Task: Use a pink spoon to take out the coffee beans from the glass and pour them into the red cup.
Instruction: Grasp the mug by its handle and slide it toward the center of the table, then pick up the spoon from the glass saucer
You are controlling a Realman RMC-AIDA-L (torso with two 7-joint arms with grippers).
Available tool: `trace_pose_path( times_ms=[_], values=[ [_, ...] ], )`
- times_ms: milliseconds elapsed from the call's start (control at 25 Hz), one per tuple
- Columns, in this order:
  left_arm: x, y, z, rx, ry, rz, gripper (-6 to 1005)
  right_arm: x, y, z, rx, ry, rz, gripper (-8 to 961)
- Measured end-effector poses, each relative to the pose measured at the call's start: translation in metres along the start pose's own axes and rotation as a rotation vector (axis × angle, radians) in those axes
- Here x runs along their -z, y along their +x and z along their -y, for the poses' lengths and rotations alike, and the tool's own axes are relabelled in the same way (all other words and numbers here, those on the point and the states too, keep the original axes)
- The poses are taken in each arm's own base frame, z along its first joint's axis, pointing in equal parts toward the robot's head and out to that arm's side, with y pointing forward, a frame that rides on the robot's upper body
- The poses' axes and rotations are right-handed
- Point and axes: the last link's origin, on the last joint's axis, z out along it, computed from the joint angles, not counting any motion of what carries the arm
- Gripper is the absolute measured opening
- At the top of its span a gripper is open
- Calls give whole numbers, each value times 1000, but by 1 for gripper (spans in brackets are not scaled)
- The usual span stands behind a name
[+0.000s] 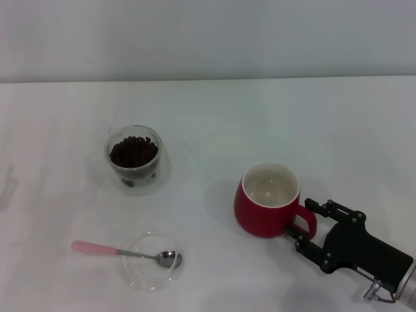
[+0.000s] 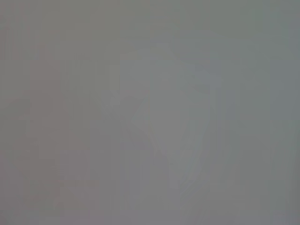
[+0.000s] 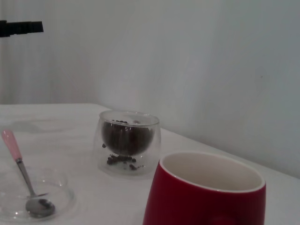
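Note:
The glass (image 1: 134,158) (image 3: 127,141) stands left of centre with the coffee beans (image 1: 133,150) (image 3: 127,136) inside it. Nearer the front, the pink spoon (image 1: 122,252) (image 3: 20,169) lies with its metal bowl in a flat clear dish (image 1: 152,261) (image 3: 37,197) and its pink handle pointing left. The red cup (image 1: 268,200) (image 3: 206,193) stands at the right, white and bare inside, its handle (image 1: 302,224) turned to the front right. My right gripper (image 1: 305,224) is open, one finger on each side of that handle. My left gripper just shows at the upper left of the right wrist view.
A white table (image 1: 214,117) runs back to a plain wall. The tip of my left gripper shows at the upper edge of the right wrist view. The left wrist view is a flat grey blur.

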Motion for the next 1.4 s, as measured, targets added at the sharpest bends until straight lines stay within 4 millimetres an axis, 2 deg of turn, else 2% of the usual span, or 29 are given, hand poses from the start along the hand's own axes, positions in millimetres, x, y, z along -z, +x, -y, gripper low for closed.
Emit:
trace_pose_path(
  times_ms=[280,440,680,920,960,1000,1040,1160,1400],
  values=[
    [-1,-1,1,-3,2,6,879,6,-3,4,-21,20,28,736],
    [-1,-1,1,-3,2,9,878,22,-8,8,-45,37,93,878],
    [1,2,-3,11,-17,-18,878,56,-25,25,-66,117,257,877],
    [9,1,-16,147,-41,-28,878,81,-42,62,-14,301,366,876],
    [13,-1,-22,240,-62,-20,878,84,-45,69,-4,327,380,876],
    [13,-1,-22,240,-62,-20,877,87,-47,75,5,358,394,875],
    [19,-4,-28,416,-83,9,877,88,-50,83,12,389,408,875],
    [24,-9,-35,601,-109,56,877,83,-58,104,12,494,441,875],
    [41,-24,-47,938,-118,208,878,45,-66,127,-3,531,404,874]
  ],
)
